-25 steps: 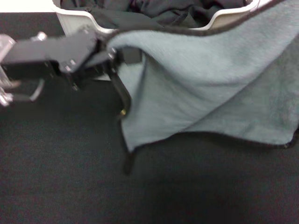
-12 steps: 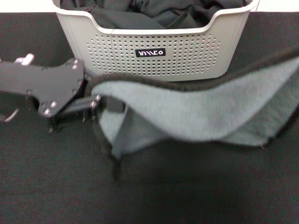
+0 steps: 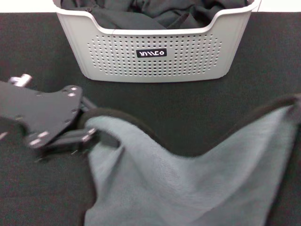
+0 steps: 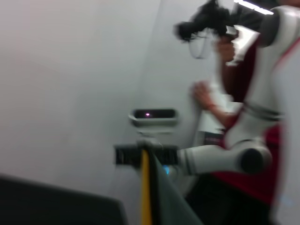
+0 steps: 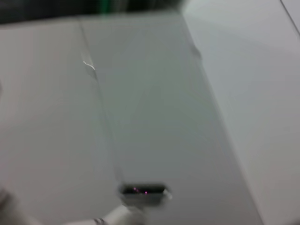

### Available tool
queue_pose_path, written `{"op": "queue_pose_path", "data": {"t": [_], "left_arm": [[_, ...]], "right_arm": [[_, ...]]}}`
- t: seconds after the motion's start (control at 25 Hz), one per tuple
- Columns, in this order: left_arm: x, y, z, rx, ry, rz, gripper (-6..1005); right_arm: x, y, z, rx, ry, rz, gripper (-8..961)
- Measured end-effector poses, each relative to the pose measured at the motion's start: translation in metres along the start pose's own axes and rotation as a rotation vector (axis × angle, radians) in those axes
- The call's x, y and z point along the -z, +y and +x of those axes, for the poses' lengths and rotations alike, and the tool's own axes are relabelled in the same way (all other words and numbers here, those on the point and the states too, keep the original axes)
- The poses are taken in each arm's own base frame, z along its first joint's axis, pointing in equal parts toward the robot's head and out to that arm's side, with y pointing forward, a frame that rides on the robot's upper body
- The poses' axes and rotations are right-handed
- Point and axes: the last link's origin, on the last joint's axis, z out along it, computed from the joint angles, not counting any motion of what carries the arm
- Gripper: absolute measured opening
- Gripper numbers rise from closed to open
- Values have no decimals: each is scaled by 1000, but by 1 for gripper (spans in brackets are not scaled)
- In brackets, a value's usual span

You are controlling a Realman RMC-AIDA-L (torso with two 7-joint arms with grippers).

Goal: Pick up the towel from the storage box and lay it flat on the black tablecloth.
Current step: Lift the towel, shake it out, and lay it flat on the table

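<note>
The grey-teal towel (image 3: 188,183) with a black hem hangs spread in front of the storage box (image 3: 197,54), over the black tablecloth (image 3: 183,108). Its middle sags low toward the near edge of the head view. My left gripper (image 3: 96,137) is shut on the towel's left corner, at the left of the head view. The towel's right corner (image 3: 294,101) is raised at the right edge of the view, and the tip of my right gripper, which holds it, just shows there. My right gripper also shows in the left wrist view. A strip of the towel (image 4: 171,201) shows in the left wrist view.
Black garments (image 3: 155,12) fill the storage box at the back of the table. Bare tablecloth lies between the box and the towel. Both wrist views look out at pale walls of the room.
The towel has come off the box's front rim, moved toward me and dropped lower, uncovering the box's front wall. My left gripper moved down and nearer with the corner.
</note>
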Motion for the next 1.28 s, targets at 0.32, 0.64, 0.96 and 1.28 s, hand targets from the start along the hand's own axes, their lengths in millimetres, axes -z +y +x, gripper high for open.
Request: {"op": "queue_pose_path", "data": {"t": [0.32, 0.64, 0.96, 1.28], "left_arm": [[-20, -57, -59, 135, -273, 180, 10], [-12, -78, -49, 160, -311, 309, 10], [-5, -102, -42, 176, -337, 466, 11], [-5, -113, -44, 204, -373, 532, 12]], "right_arm": [[-21, -63, 76, -70, 161, 109, 12], [-14, -90, 64, 8, 159, 223, 13], [-13, -107, 66, 0, 198, 294, 14], [-8, -120, 68, 4, 246, 357, 15]]}}
